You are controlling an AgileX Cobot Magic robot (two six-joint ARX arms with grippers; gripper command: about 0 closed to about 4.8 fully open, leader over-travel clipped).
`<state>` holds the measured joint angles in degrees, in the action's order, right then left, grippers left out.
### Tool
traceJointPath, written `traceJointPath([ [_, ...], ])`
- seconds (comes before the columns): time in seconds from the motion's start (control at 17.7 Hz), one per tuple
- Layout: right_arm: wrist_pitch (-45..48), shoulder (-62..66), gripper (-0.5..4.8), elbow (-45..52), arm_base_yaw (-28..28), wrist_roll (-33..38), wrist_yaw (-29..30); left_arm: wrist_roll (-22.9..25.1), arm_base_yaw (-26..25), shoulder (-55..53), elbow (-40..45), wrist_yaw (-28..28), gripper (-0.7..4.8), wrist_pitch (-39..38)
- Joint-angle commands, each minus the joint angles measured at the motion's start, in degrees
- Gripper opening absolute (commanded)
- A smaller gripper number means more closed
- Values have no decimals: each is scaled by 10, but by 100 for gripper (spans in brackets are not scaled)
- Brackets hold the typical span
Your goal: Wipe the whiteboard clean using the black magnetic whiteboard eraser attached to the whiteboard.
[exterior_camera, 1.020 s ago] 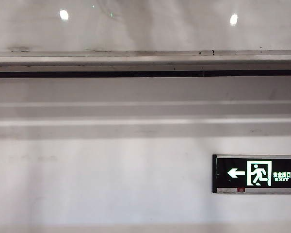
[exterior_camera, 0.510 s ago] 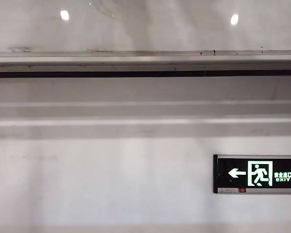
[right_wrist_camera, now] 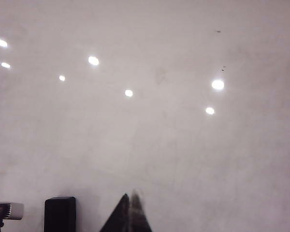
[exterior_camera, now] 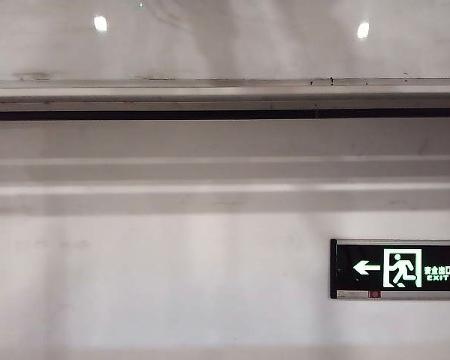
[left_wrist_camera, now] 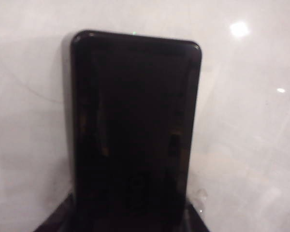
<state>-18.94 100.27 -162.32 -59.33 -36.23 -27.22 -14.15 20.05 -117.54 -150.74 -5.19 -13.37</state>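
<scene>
Gripping the black magnetic whiteboard eraser (left_wrist_camera: 135, 135) against the whiteboard (left_wrist_camera: 241, 145), the left gripper (left_wrist_camera: 130, 220) is mid-wipe — next, sweep across smudges; the right gripper (right_wrist_camera: 129, 215) hovers closed, empty.

The whiteboard (exterior_camera: 225, 45) is seen glossy, edged below by a metal rail (exterior_camera: 225, 94). The eraser (left_wrist_camera: 135, 130) is pressed flat against the whiteboard (left_wrist_camera: 241, 121), with round lights mirrored around it.

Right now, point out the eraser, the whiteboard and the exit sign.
black magnetic whiteboard eraser (left_wrist_camera: 135, 135): left wrist view, middle of its glossy face.
whiteboard (exterior_camera: 232, 41): exterior view, bare glossy panel.
exit sign (exterior_camera: 397, 268): exterior view, lit running figure.
</scene>
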Motion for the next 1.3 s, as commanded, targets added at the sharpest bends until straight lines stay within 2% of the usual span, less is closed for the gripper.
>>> traceJointPath([
  [0.06, 7, -2, -5, -2, -1, 2, -1, 9, -4, -12, 9, -38, 378, -63],
  [0.28, 8, -3, -5, -2, -1, 2, -1, 7, -3, 15, 9, -35, 382, -116],
  [0.4, -3, -3, -5, -2, -1, -19, -5, 6, -3, 57, 9, -19, 365, -208],
  [0.45, -13, -3, -5, -2, -1, -31, -19, 7, -3, 74, 9, -5, 309, -238],
  [0.57, -50, -3, -5, -2, 13, -37, -52, 24, -3, 126, 9, 31, 33, -298],
  [0.62, -66, -4, -5, -2, 21, -37, -53, 34, -3, 147, 9, 42, -5, -313],
  [0.74, -119, -3, -5, -2, 24, 2, -76, 66, -3, 205, 9, 55, -6, -365],
  [0.85, -211, -3, -5, -2, 24, 50, -76, 95, -2, 248, 9, 55, -6, -435],
  [1.02, -356, 8, -5, -1, 27, 144, -73, 111, -2, 303, 9, 54, -6, -550],
  [1.13, -425, 12, -5, -1, 41, 206, -36, 114, -2, 341, 9, 54, -6, -591],
  [1.3, -534, 14, -5, -1, 42, 267, -33, 125, -2, 410, 10, 13, -6, -648],
])
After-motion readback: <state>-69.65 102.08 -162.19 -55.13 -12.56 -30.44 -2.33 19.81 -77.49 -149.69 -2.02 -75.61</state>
